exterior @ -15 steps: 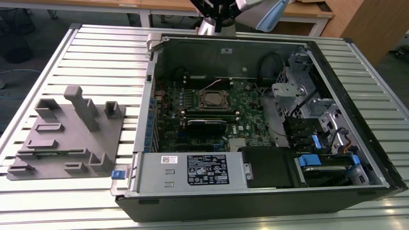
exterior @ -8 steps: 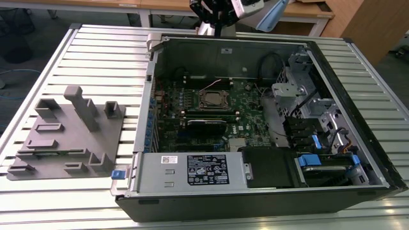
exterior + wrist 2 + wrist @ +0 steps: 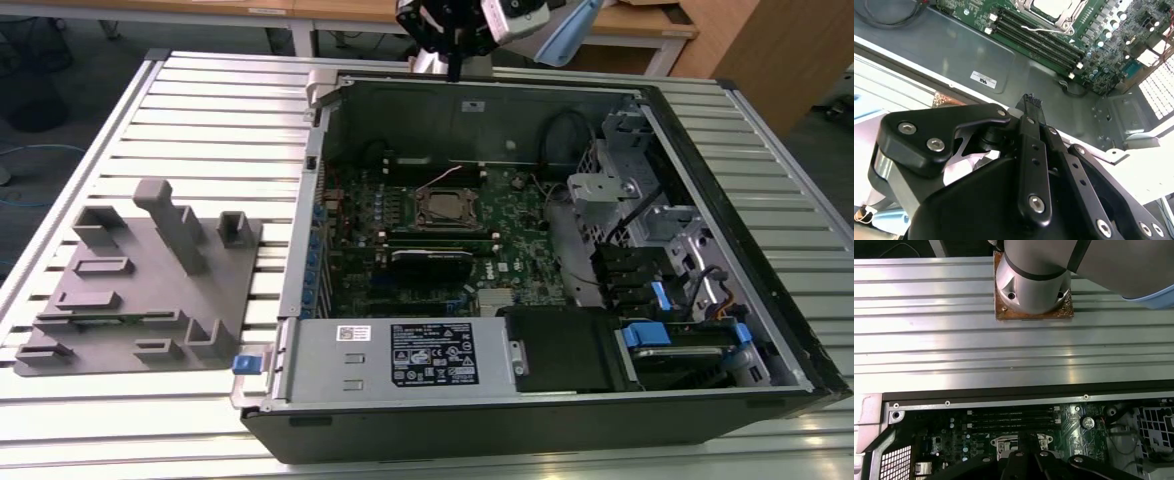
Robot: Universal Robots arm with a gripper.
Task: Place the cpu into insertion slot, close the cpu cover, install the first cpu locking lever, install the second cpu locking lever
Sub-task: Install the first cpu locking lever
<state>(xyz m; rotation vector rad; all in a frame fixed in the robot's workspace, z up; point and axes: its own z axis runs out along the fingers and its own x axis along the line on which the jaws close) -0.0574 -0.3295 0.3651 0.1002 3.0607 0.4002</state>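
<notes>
- Grey fixture tray (image 3: pixel 134 290) on the exterior view's left, right beside the computer case (image 3: pixel 307 370);
- gripper (image 3: pixel 454 70) hangs above the case's far wall, fingers pinched together (nothing visible between them);
- cpu (image 3: pixel 1054 6) looks seated in the insertion slot (image 3: pixel 422 210); cover-or-lever stage, I'd judge; reaching it calls for a steady descent into the case.

I see pincer (image 3: pixel 454 72) cut off by exterior view's top edge. Second wrist view: slot (image 3: pixel 1051 9) clipped at picture edge. First wrist view: pincer body hides part of slot. Exterior view: slot detail too small to tell.
</notes>
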